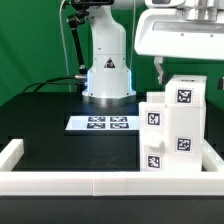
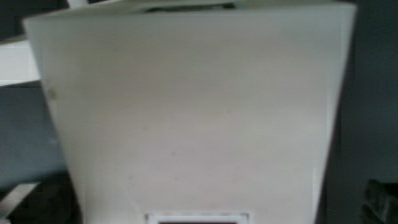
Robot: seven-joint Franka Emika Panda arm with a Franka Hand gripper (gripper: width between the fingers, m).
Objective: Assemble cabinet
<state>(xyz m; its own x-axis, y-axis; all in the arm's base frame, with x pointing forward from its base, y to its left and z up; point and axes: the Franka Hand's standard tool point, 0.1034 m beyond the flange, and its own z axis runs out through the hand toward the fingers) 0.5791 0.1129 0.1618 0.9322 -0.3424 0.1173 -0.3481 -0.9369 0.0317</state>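
The cabinet (image 1: 176,128) is a large white boxy body with black-and-white tags on its faces. It stands on the black table at the exterior view's right, with a taller part (image 1: 188,95) and a lower step (image 1: 153,112). My gripper (image 1: 184,72) hangs just above the taller part. One dark finger (image 1: 160,68) shows beside that part's top corner, a little apart from it; the other finger is hidden. The jaws stand wide, so the gripper looks open and holds nothing. In the wrist view a plain white face of the cabinet (image 2: 196,110) fills nearly the whole picture.
The marker board (image 1: 100,123) lies flat in front of the robot base (image 1: 107,75). A low white border rail (image 1: 60,182) runs along the front and up the exterior view's left side. Cables hang at the back left.
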